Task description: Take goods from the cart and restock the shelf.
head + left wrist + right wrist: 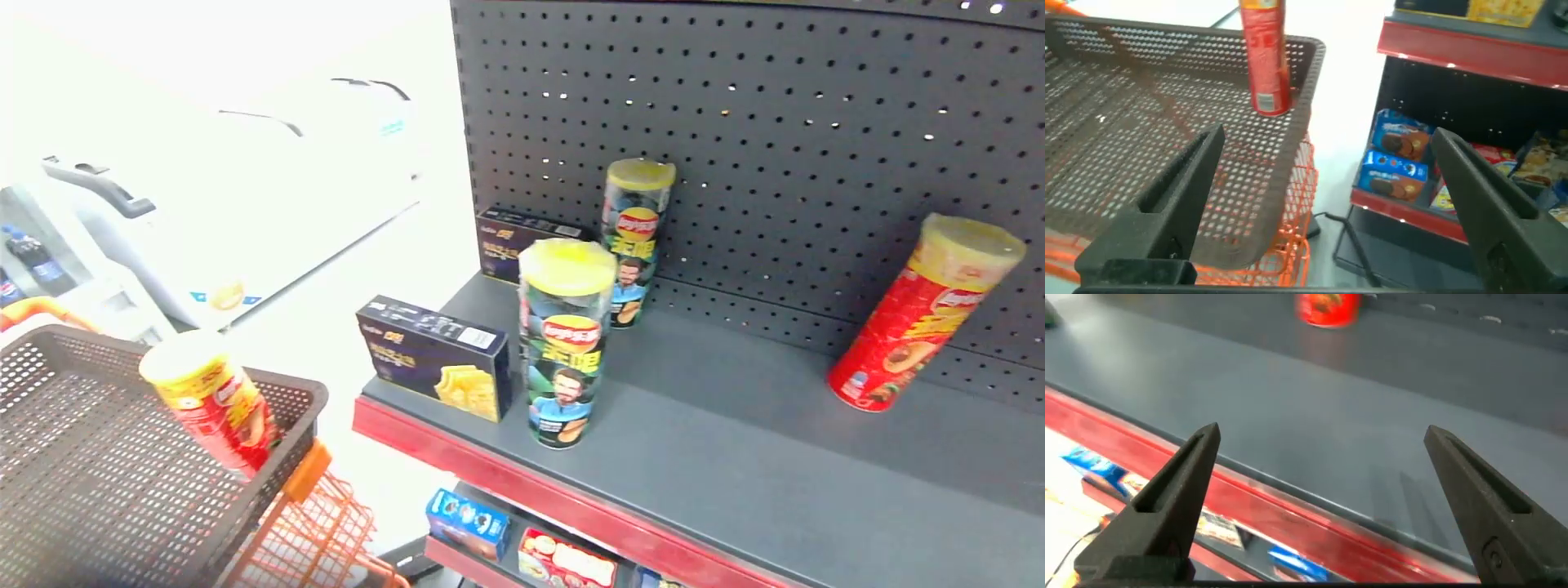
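— Where is the red can (214,400)?
— It stands in the basket (73,457). It has a red label with yellow writing. An upright can (922,314) rests on the shelf (735,441).
— And the grippers?
— The left gripper (1327,137) is wide open near the basket. The right gripper (1323,434) is wide open over the shelf.

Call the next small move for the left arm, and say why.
Probably ease the left tool forward toward the red can in the basket corner nearest the shelf. That tool is open and empty, with the can ahead of it and apart from it. The right tool hovers open over the shelf, also empty, so nothing is ready to place.
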